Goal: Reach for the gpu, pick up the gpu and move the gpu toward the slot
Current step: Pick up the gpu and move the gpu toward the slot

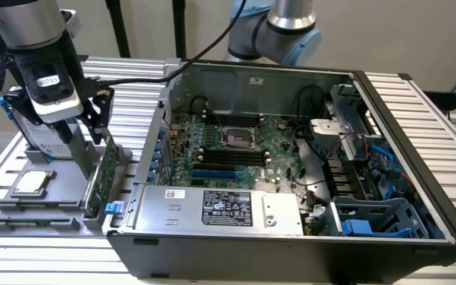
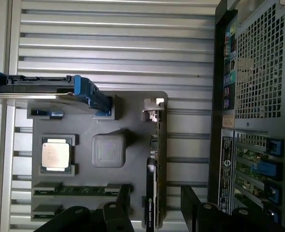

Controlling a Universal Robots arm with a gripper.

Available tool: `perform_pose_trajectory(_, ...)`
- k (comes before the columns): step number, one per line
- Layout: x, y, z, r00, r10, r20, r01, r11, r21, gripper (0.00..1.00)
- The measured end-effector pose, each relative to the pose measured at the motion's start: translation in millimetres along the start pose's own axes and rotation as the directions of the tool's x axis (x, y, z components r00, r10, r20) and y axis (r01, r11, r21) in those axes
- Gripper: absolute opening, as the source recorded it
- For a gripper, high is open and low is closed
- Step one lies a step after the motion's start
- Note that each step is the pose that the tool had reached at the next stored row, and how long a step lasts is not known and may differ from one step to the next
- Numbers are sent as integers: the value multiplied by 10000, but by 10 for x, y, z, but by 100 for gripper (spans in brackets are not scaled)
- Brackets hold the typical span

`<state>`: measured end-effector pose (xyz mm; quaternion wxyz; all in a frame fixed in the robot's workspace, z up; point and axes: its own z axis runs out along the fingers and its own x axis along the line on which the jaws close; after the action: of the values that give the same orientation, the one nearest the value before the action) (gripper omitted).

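Progress stands at the reach: the hand [image 1: 89,133] hangs wide open, its fingers to either side of the gpu [image 1: 101,172], which stands on edge in the grey holder [image 1: 57,178] on the surface [image 1: 22,252] beside the computer case [image 1: 291,252]. No grip shows yet, so lifting and carrying toward the slot remain.

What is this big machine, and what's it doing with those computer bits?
It's a robot arm with a gripper, a two-fingered claw. One picture comes from a camera standing nearby; the other from a camera on the wrist, looking down. On the metal table sit an open computer case and a gray holder with parts: a hard drive, a square processor chip and the gpu, a thin green card standing on edge. The gripper is open, one finger each side of the gpu, holding nothing yet.
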<state>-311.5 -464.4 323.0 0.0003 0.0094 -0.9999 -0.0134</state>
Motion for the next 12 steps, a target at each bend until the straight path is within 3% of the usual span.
perform_pose_trajectory(12, 1, -61, 217, 10000, -1, 11, 1, 10000, 0, 54)
